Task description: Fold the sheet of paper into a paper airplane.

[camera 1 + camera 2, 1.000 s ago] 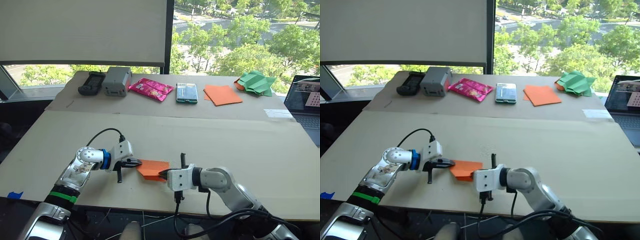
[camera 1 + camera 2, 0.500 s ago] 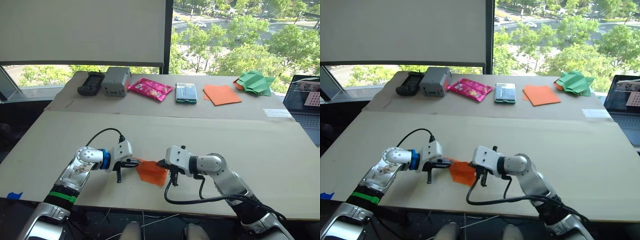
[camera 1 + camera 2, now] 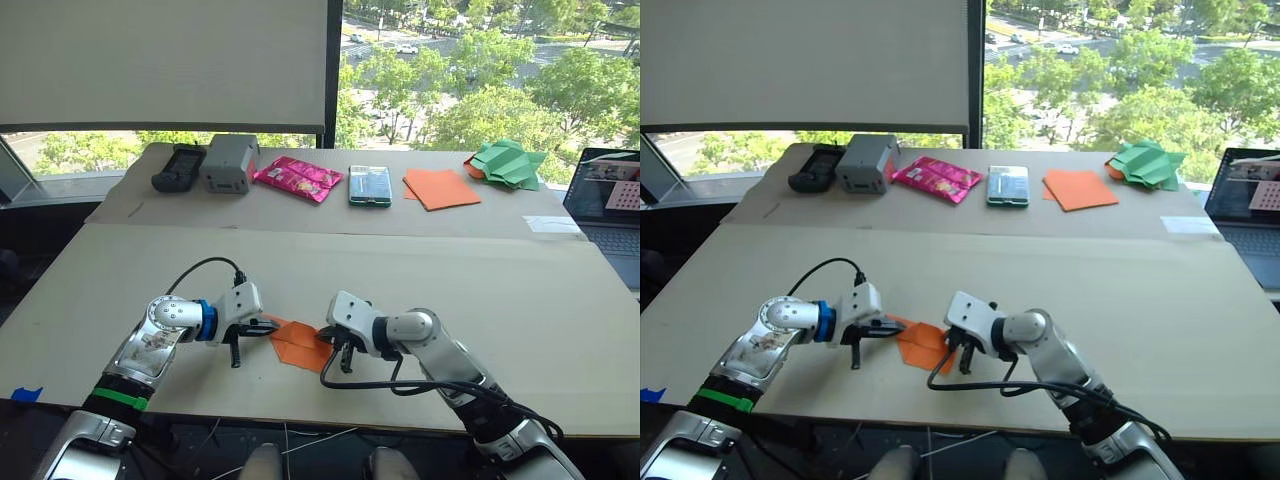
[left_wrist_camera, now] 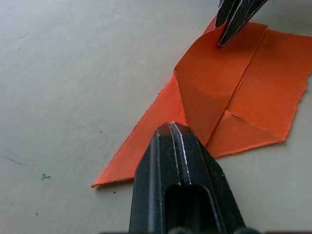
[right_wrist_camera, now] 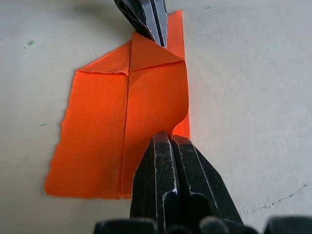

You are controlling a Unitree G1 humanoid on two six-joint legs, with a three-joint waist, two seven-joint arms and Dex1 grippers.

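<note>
We are working on the sheet of paper point(image 3: 300, 342) from both sides near the front edge of the table point(image 3: 420, 270). Our left gripper point(image 3: 262, 324) is pressing down near its nine o'clock corner, our right gripper point(image 3: 328, 346) is pinching its three o'clock flap, which is curling upward.

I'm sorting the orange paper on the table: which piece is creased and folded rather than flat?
The sheet of paper at the near edge, between the left gripper and right gripper. The orange stack at the far side lies flat.
</note>
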